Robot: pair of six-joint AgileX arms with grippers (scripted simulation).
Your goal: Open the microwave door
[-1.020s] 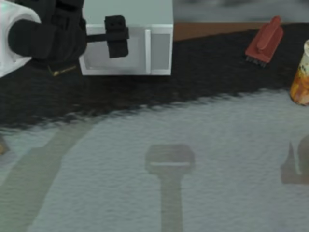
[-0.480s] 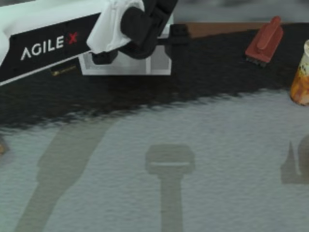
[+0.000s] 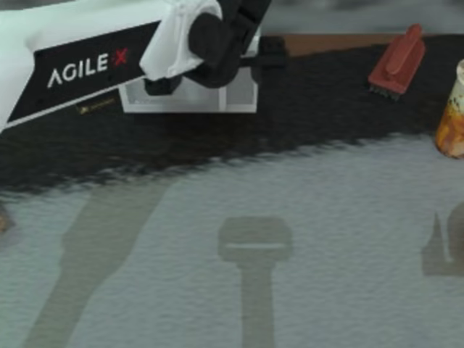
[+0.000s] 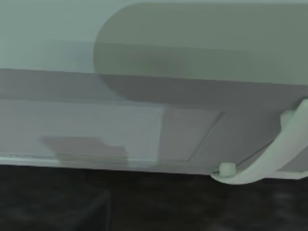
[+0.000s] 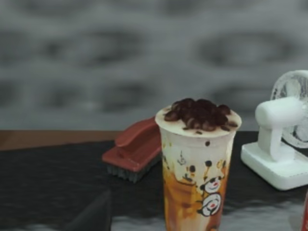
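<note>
The silver-white microwave (image 3: pixel 190 96) stands at the back left of the table, largely covered in the top view by my left arm. My left gripper (image 3: pixel 271 52) shows as a dark block just off the microwave's right top corner. The left wrist view looks closely at the microwave door (image 4: pixel 96 130), a pale grey panel lying flat against the front. A curved white handle (image 4: pixel 272 161) sits at the door's edge. My right arm is out of the top view, parked near the table's right side.
A red brush (image 3: pixel 397 61) lies at the back right on the black mat (image 3: pixel 312 101). A tall printed drink cup (image 3: pixel 453 109) stands at the right edge. The right wrist view shows the cup (image 5: pixel 197 163), the brush (image 5: pixel 134 149) and a small white fan (image 5: pixel 284 139).
My left arm swung from the microwave's left across its top to the right, carrying the gripper from in front of the door to the right top corner. It barely moved in the last half second.
</note>
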